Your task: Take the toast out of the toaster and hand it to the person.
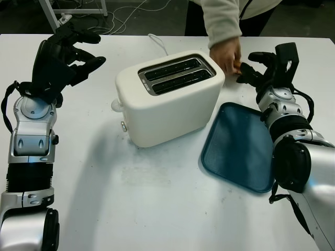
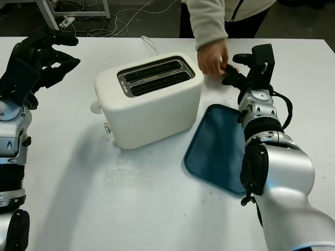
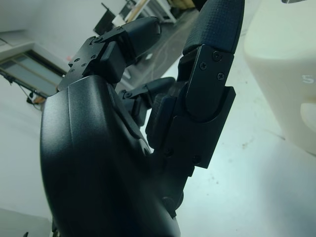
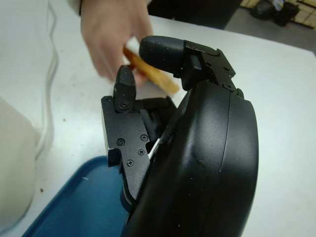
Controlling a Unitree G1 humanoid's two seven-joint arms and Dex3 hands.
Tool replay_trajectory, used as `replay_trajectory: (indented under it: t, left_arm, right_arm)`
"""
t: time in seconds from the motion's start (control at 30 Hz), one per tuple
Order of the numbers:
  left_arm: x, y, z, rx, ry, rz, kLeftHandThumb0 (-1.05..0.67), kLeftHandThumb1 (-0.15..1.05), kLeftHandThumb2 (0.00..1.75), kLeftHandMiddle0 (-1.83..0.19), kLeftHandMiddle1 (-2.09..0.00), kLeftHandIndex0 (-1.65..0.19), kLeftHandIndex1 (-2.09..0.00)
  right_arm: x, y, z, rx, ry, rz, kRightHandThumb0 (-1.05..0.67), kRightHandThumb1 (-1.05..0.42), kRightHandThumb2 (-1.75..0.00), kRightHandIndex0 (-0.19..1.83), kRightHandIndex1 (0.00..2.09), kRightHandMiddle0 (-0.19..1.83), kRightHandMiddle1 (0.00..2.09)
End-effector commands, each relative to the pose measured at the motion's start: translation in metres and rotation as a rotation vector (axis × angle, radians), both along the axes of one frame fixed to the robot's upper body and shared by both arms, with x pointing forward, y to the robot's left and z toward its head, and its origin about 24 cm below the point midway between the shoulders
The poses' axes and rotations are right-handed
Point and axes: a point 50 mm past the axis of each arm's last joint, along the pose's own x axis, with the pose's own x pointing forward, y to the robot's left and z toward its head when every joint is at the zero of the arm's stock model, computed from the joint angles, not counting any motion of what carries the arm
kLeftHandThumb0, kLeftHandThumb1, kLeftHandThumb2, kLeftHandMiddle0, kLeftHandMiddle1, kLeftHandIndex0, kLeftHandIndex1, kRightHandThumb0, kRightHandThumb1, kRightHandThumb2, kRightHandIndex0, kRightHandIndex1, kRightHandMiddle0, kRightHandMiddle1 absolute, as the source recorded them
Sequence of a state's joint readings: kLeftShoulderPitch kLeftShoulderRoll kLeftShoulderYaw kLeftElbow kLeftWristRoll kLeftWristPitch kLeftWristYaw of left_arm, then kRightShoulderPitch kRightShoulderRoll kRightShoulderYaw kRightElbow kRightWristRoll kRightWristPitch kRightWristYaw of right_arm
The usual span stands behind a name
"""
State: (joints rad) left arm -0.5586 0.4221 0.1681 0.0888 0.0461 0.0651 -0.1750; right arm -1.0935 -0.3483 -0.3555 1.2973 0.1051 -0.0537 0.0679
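Head stereo pair looks down, sharing toaster (image 1: 168,97); wrist cameras sit close behind black hands.

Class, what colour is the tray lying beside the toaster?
The tray is dark blue, clearest in the left eye view.

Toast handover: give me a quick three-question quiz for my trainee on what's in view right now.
1. True or false: the toaster slots hold bread.
2. Who touches the toast: A) the person's hand and the right hand, B) the left hand?
3. What lies between the toaster and the right arm?

Key: 1 false, both slots look empty. 2 A. 3 the blue tray, with nothing on it.
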Motion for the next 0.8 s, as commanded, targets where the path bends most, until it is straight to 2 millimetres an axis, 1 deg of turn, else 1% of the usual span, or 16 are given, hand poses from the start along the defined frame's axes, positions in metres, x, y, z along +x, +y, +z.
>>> replay_trajectory:
  t: [0.0,0.1,0.23,0.33,0.4,0.43,0.57,0.67,0.77]
  left_arm:
    - [-0.004,0.003,-0.003,0.002,0.003,0.016,-0.90,0.92,0.03,-0.37,-1.21,-0.35,-1.05]
    - [-0.010,0.005,-0.007,-0.001,0.003,0.017,-0.90,0.92,0.04,-0.40,-1.21,-0.35,-1.03]
    - [-0.022,0.005,-0.018,-0.050,0.040,0.015,-0.91,0.92,0.03,-0.42,-1.17,-0.37,-1.00]
    - [-0.031,0.004,-0.025,-0.086,0.074,0.014,-0.92,0.92,0.03,-0.41,-1.14,-0.37,-0.99]
    - [-0.037,0.003,-0.033,-0.128,0.093,-0.002,-0.92,0.92,0.03,-0.40,-1.14,-0.37,-0.98]
    - [-0.039,0.003,-0.039,-0.152,0.103,-0.011,-0.93,0.92,0.02,-0.39,-1.14,-0.37,-0.98]
    - [-0.050,0.000,-0.059,-0.247,0.163,-0.015,-0.93,0.89,0.00,-0.41,-1.13,-0.41,-0.94]
    - [-0.057,0.000,-0.073,-0.289,0.165,0.008,-0.92,0.89,0.00,-0.50,-1.03,-0.48,-0.85]
    - [-0.064,0.001,-0.088,-0.332,0.152,0.025,-0.90,0.91,0.01,-0.54,-0.97,-0.51,-0.78]
  right_arm:
    - [-0.003,-0.005,0.002,-0.029,-0.066,0.035,-0.19,-0.92,-0.36,0.85,1.75,0.46,1.75]
    - [-0.008,-0.005,0.001,-0.104,-0.145,0.091,-0.22,-0.92,-0.35,0.95,1.75,0.58,1.75]
    - [-0.025,-0.002,-0.012,-0.193,-0.279,0.191,-0.30,-0.92,-0.34,0.98,1.75,0.69,1.75]
    - [-0.043,0.004,-0.025,-0.168,-0.370,0.239,-0.39,-0.92,-0.24,1.03,1.75,0.79,1.75]
    - [-0.057,0.008,-0.035,-0.123,-0.404,0.266,-0.43,-0.92,-0.20,1.03,1.75,0.80,1.74]
    - [-0.065,0.010,-0.040,-0.133,-0.417,0.273,-0.45,-0.92,-0.19,1.01,1.75,0.79,1.74]
    - [-0.091,0.019,-0.060,-0.201,-0.431,0.217,-0.52,-0.92,-0.16,0.97,1.75,0.78,1.74]
    - [-0.105,0.024,-0.076,-0.163,-0.423,0.186,-0.57,-0.92,-0.16,0.98,1.75,0.79,1.71]
    - [-0.113,0.025,-0.090,-0.131,-0.406,0.166,-0.60,-0.92,-0.15,0.96,1.75,0.80,1.62]
